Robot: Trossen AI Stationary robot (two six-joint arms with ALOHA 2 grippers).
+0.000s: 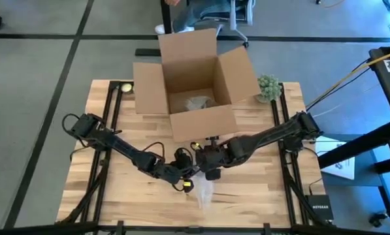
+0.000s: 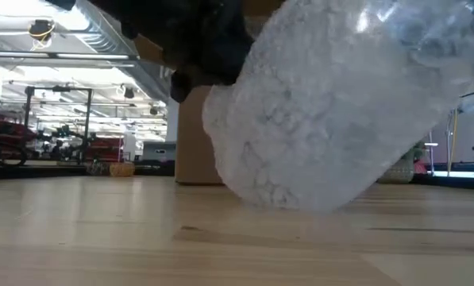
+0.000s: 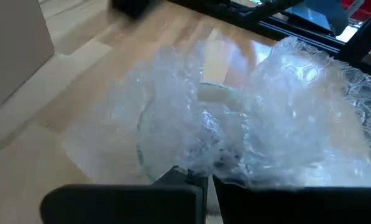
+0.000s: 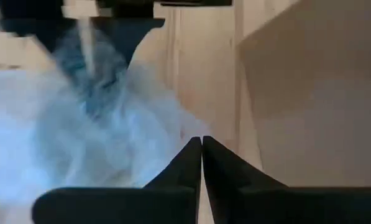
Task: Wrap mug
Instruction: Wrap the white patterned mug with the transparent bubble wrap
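Note:
A bundle of clear bubble wrap (image 1: 204, 191) lies at the table's near middle and fills the low view (image 2: 324, 119). The mug is hidden inside it; only a pale shape (image 3: 215, 93) shows through the wrap. My left gripper (image 1: 185, 177) is shut on the wrap at the bundle's left side. My right gripper (image 1: 211, 172) is shut, and its tips (image 4: 202, 144) stand at the wrap's edge on the side facing the cardboard box. My left gripper pinches a gathered bunch of the wrap (image 3: 201, 171) between its two fingers; the right wrist view shows this bunch (image 4: 89, 68) drawn up into a peak at the fingers. The bundle hangs below it, its lower end (image 2: 300, 205) at the tabletop. My right gripper's shut fingertips (image 4: 191, 155) reach the wrap's edge (image 4: 173, 134); whether they hold a layer, I cannot tell.
An open cardboard box (image 1: 195, 78) stands just beyond the grippers, with crumpled wrap (image 1: 198, 103) inside. A small green plant (image 1: 268, 87) sits at the far right and a small round yellow thing (image 1: 125, 87) at the far left. Bare wood lies to the near left and right.

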